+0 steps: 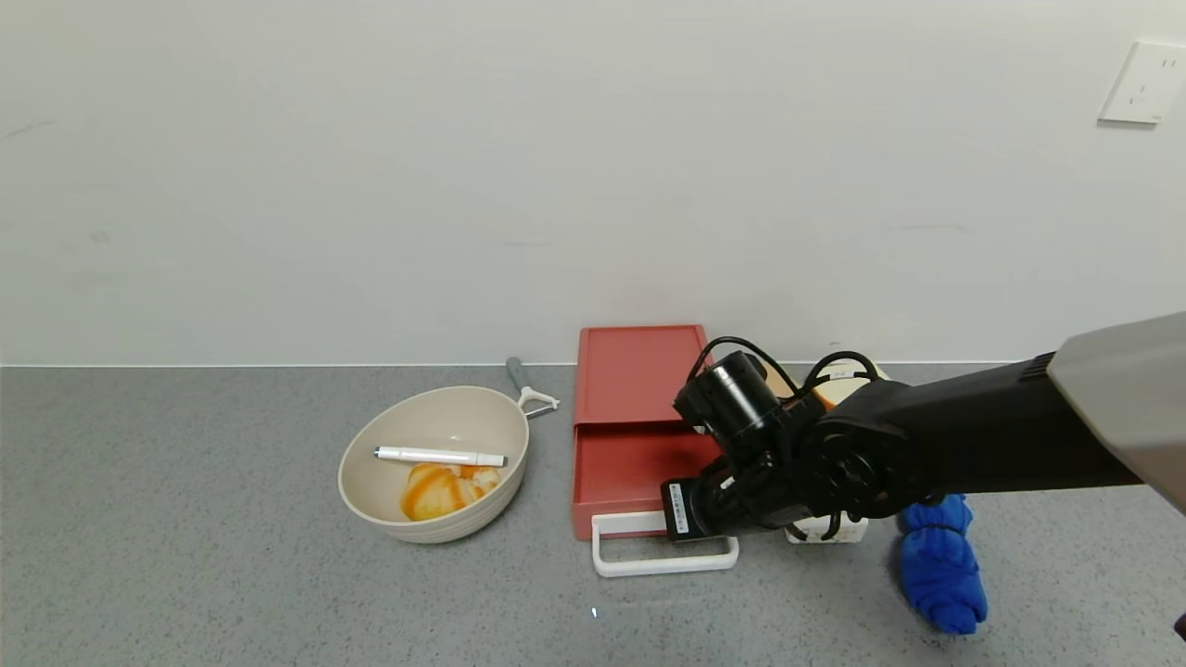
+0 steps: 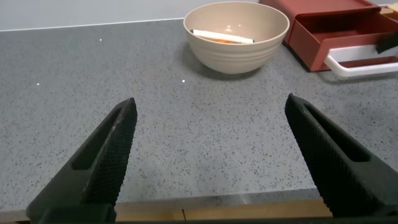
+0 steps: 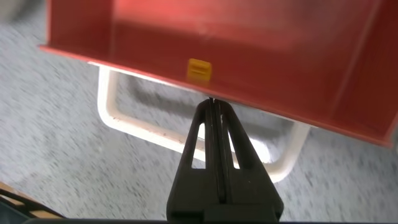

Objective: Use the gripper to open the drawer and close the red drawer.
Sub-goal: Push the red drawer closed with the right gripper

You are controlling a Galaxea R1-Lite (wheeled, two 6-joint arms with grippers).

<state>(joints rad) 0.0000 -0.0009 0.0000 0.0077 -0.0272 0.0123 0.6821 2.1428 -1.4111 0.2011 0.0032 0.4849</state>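
— Closest to us, the right gripper point(image 3: 212, 112) has its jaws pressed flat together, holding nothing, tips right at the front lip of the red drawer point(image 1: 630, 435), inside the white loop handle point(image 1: 664, 553).

— So the tray's pulled partway out?

— Yes, it stands out from the box toward the robot, near the middle of the table point(image 1: 185, 519), with a beige bowl point(image 1: 434, 475) just to its left and a blue cloth point(image 1: 940, 574) off to the right.

— What worries you?

— The box looks light. If those closed jaws push off-centre, I'd guess the whole thing slides back or twists instead of the tray going in. And the tips could slip under the lip or snag the loop and drag it.

— The other arm?

— The left gripper point(image 2: 211, 162) is raised over bare table, jaws spread wide, well away from it all.
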